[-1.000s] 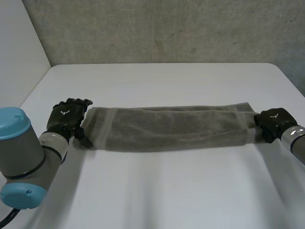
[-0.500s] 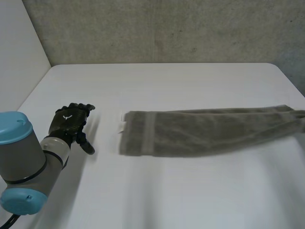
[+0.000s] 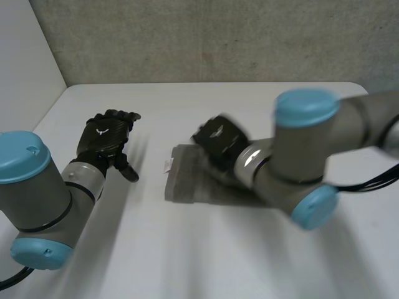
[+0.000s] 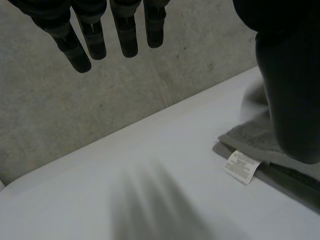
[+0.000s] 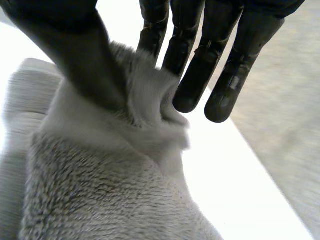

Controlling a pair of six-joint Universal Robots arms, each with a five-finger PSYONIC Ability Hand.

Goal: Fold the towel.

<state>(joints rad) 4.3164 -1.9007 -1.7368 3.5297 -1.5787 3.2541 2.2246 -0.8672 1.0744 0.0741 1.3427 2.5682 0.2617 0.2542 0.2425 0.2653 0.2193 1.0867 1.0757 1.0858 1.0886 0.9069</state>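
Two arms are hanging over the white table (image 3: 206, 261), with the grey towel (image 3: 187, 184) lying near its middle. The left hand (image 3: 107, 138) is hovering by the table's left side, apart from the towel. Its fingers are straight and spread, the thumb is out, and it is gripping nothing. In the left wrist view those fingers (image 4: 125, 35) are hanging straight in front of the grey wall (image 4: 100, 110). The thumb (image 4: 292, 100) is showing in front of the towel (image 4: 250, 142) with no cloth caught against it. A white label (image 4: 241, 167) is sticking out from the towel's corner there and lying on the table. The same label (image 3: 167, 165) is showing at the towel's left end in the head view, and that end is lying flat on the table.

The right arm (image 3: 299, 156) is lying across the towel from the right, covering most of it. The right hand (image 3: 218, 142) is sitting over the towel's far edge, close to the left end. In the right wrist view this hand is clamping a bunched ridge of towel (image 5: 100, 190). The thumb (image 5: 75, 55) is pressing one side of the ridge and the fingers (image 5: 152, 35) next to it are pressing the other. The outer fingers are hanging just past the cloth, tips free. Below the grip the towel is spreading out thick and fuzzy under the palm.
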